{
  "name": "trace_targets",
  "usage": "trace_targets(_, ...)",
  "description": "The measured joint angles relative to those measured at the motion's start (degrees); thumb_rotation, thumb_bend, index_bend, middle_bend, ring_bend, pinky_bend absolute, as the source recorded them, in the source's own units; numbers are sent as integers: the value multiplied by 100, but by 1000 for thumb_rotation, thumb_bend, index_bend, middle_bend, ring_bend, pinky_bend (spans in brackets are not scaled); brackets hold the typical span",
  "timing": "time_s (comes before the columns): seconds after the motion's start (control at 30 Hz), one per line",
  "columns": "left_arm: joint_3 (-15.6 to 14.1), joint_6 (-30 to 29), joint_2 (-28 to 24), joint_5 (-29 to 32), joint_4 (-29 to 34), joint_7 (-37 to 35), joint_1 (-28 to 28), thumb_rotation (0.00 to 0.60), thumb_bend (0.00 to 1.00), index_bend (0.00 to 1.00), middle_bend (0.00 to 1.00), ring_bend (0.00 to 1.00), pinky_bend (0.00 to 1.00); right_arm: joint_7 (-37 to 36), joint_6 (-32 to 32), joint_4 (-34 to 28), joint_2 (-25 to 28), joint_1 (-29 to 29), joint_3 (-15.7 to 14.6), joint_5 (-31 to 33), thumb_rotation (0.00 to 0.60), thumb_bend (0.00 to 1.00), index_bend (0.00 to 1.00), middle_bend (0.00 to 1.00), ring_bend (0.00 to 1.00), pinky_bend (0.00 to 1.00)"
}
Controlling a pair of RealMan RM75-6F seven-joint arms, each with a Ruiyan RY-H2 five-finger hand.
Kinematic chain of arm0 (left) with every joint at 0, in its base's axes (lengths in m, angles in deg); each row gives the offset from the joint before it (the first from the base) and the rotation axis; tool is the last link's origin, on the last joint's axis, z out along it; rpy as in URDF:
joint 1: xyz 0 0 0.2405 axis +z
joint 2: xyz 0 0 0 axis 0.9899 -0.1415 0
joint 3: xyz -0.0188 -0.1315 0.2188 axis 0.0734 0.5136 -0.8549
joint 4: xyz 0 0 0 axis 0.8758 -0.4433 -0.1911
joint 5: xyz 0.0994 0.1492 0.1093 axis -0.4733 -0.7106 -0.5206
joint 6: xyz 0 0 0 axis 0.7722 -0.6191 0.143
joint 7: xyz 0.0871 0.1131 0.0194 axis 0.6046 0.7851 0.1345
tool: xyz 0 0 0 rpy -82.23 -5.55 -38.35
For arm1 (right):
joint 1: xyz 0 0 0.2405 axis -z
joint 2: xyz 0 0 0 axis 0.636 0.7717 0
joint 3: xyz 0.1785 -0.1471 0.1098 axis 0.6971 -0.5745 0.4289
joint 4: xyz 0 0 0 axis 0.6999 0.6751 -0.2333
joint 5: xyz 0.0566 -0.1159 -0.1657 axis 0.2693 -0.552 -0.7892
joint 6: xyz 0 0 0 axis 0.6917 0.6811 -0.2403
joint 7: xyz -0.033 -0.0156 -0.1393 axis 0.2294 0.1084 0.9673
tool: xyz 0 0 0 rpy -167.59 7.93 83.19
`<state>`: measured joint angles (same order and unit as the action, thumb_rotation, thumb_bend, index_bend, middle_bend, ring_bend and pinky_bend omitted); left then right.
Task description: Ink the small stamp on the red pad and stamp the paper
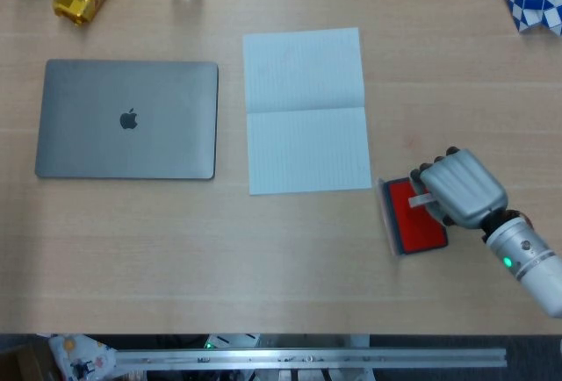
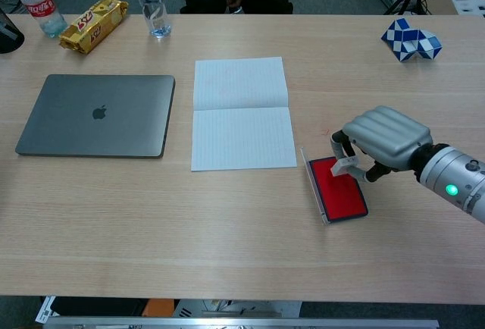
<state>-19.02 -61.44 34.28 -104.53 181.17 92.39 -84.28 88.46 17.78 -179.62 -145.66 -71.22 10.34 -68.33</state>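
While the paper (image 2: 242,113) is lying flat on the table (image 2: 227,230), the right hand (image 2: 383,141) is pinching the small stamp (image 2: 349,166) over the red pad (image 2: 337,190), just right of the sheet.

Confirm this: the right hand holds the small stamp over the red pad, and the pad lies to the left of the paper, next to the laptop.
One thing is wrong: the red pad lies to the right of the paper, not left, and the paper lies between it and the laptop. The chest view shows this. The rest stands: the right hand holds the small stamp over the pad.
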Motion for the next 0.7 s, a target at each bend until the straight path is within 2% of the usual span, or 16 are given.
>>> trace_targets(0.17,-4,-16,-18,-26,46,13,-1,600,208,92,0,13,0,-149,-22,-473,423,-151,376,152,600,369,759,668,555,433)
trace_targets(0.37,-9,-46,-40,-30,73,1,20,600,208,92,0,13,0,-183,-182,-657,562,-488,848,694,600,369,761,668,555,433)
trace_targets(0.53,-20,-52,-59,-28,72,-39,37,600,208,92,0,13,0,-4,-369,-631,454,-849,1083,1277,600,369,762,669,555,433)
trace_targets(0.7,-20,-37,-66,12,47,-66,50,600,208,92,0,13,0,307,-490,-417,17,-1228,1163,1821,600,369,764,669,555,433)
